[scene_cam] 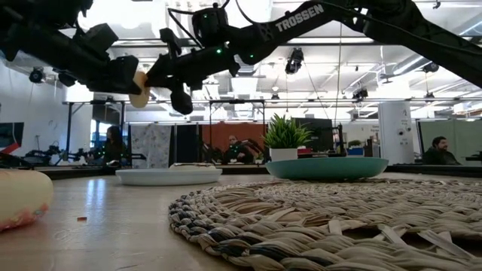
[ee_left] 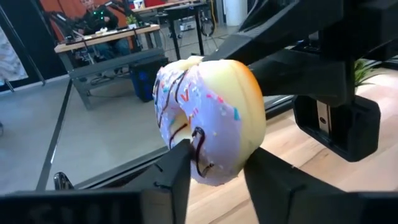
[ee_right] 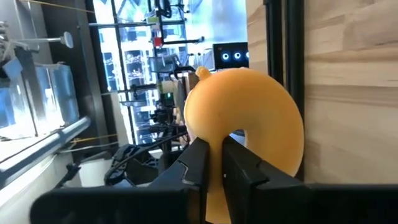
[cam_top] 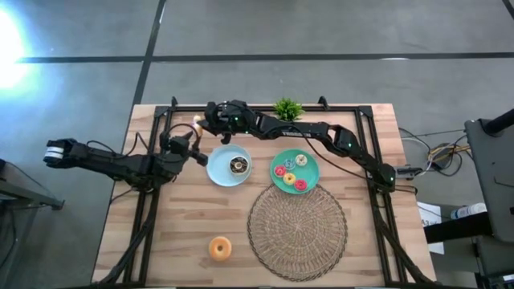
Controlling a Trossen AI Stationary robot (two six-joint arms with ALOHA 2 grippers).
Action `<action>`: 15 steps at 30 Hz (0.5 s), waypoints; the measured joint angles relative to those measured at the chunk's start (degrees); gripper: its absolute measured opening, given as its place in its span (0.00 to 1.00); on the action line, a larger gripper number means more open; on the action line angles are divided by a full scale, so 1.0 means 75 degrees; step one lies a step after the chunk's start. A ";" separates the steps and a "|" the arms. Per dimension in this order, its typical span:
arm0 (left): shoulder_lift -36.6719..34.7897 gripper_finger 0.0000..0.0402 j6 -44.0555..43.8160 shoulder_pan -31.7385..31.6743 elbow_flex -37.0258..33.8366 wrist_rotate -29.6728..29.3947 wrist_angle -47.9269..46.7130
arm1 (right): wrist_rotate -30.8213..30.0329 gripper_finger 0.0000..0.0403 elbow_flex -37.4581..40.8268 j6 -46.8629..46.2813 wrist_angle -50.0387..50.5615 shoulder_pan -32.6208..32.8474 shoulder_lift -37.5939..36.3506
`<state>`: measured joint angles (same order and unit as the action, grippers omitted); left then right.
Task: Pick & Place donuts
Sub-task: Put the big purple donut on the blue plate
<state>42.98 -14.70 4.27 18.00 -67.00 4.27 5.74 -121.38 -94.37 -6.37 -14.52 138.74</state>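
A white-iced donut with sprinkles and an orange-tan back hangs in the air above the table's far left part, held in my right gripper. My left gripper comes at it from the left and is closing on it. My right gripper reaches across from the right and is shut on it. In the low view the donut sits between the two dark grippers. A brown-iced donut lies on the blue plate. Several small donuts lie on the green plate. An orange donut lies on the table near its front edge. My left gripper has the donut's lower rim between its two fingers, one on the iced face, one on the tan back. The donut stands on edge, lifted clear of the table. My right gripper pinches a section of the ring beside the hole, seen from the tan back. Its fingers lie across the ring. The donut is clear of the table.
A large woven mat lies at the near right. A small potted plant stands at the far edge. Dark frame rails run along the table's left and right sides. People sit in the room beyond.
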 joint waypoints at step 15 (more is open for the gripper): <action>0.0000 0.02 0.0323 0.0000 0.0000 0.0072 -0.0115 | 0.0799 0.34 0.0000 0.1716 0.0804 -0.0146 -0.0111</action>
<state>42.98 -12.27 4.27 18.00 -66.47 3.41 11.74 -121.38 -81.50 -0.34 -15.62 137.91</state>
